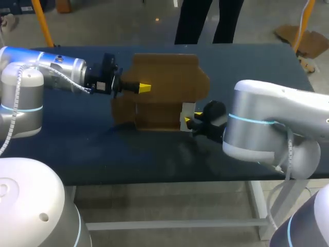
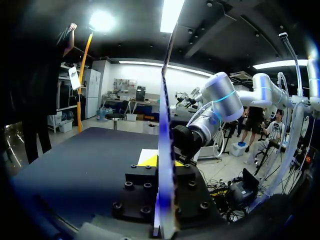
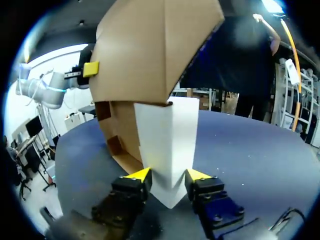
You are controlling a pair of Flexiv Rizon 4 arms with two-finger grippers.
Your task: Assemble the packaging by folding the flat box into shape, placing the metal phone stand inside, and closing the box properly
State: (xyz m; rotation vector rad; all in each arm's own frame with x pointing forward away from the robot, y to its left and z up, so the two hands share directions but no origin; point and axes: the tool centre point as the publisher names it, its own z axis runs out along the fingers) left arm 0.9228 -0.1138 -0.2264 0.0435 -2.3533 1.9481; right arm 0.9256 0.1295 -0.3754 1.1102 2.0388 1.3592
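Left jaws pinch a brown wall (image 2: 166,125) of the part-folded cardboard box (image 1: 164,87); right jaws are part open around its white panel (image 3: 167,135). Best to grip firmly and hinge slowly along the creases.

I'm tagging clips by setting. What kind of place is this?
Probably a robotics lab or test bench: a left arm and a right arm come in over a dark table, both at a partly folded cardboard box.

Box (image 2: 166,125) edge-on, half hiding left fingers (image 2: 150,161), its top cut off in right wrist view
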